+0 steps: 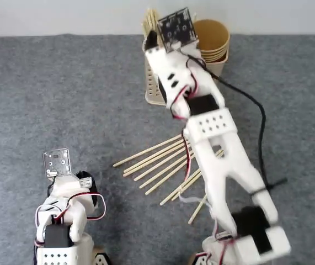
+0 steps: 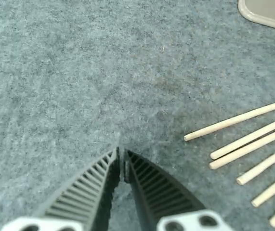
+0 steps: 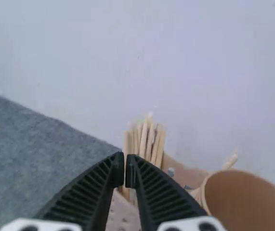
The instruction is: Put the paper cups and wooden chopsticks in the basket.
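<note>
Counter: grey carpet-like surface that carries everything.
Right arm: stretched out across the counter to the basket at the far edge.
Left arm: folded back at the near edge, well apart from the basket.
Basket: pale, by the far wall, partly hidden under the right arm.
Cups: a brown nested stack, upright at the basket's side; whether inside it or just beside it I cannot tell.
Loose chopsticks: about nine, fanned flat on the counter between the arms, some passing under the right arm.
Upright chopsticks: a bundle standing in the basket.
Right jaws: tips closed together, empty, above the basket, just in front of the upright bundle.
Left jaws: tips pressed together, holding nothing, low over bare carpet near the loose chopsticks' ends.
</note>
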